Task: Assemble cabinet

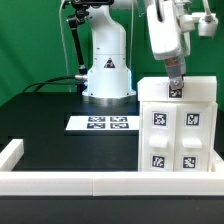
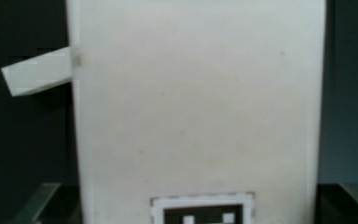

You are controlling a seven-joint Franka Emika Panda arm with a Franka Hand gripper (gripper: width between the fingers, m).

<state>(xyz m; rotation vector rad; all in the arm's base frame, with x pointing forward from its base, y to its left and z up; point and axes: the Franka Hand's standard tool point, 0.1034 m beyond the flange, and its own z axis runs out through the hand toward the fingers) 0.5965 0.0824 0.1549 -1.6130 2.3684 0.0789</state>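
The white cabinet (image 1: 178, 128) stands upright at the exterior view's right and carries several black-and-white tags on its front. My gripper (image 1: 175, 84) comes down from above onto its top edge, beside a small tag there. In the wrist view the cabinet's white face (image 2: 194, 100) fills the frame, with one tag (image 2: 202, 211) close to the gripper. The dark fingertips (image 2: 37, 205) flank the white body on both sides, close against its edges. My gripper (image 2: 194, 208) is shut on it. The end of a white border rail on the table shows past one side of the body.
The robot's white base (image 1: 107, 68) stands at the back centre. The marker board (image 1: 105, 123) lies flat on the black table in front of it. Low white border rails run along the front (image 1: 60, 184) and the exterior view's left (image 1: 10, 155).
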